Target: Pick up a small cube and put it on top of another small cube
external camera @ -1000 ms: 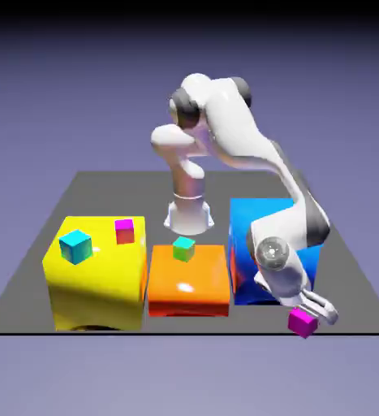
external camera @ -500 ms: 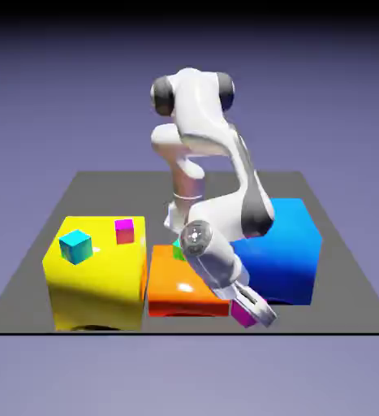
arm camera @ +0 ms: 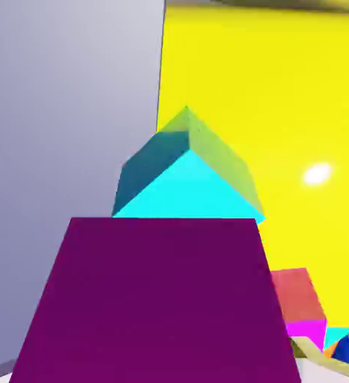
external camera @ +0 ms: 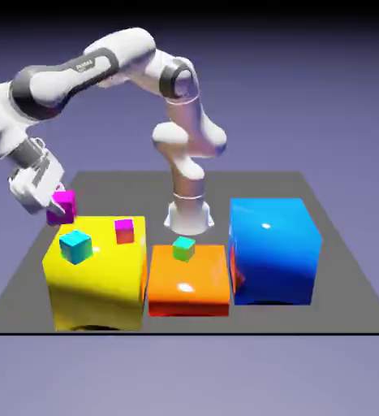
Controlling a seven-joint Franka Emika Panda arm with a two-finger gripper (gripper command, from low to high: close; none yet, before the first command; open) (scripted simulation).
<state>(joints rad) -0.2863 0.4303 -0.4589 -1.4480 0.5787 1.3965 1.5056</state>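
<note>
So the gripper is up at the left of the exterior view, fingers clamped on the small magenta cube, carrying it in the air just above the top-left edge of the big yellow block. In the hand view the magenta cube fills the whole bottom of the frame, so the fingertips themselves are hidden behind it.

What matters for the next bit is where the cyan cube sits relative to the held one. In the exterior view it's below and slightly right of the magenta cube, with clear air between them. In the hand view the cyan cube pokes up right behind the magenta one, a touch right of centre, and it looks rotated so a corner points at the camera. So my guess is the hand isn't squared up over it yet and needs a small nudge across plus a drop.

The tiny pink-topped cube is on the same yellow top, further right, apart from the cyan one. There's also a small green cube on the orange block, and the blue block sits at the right
</note>
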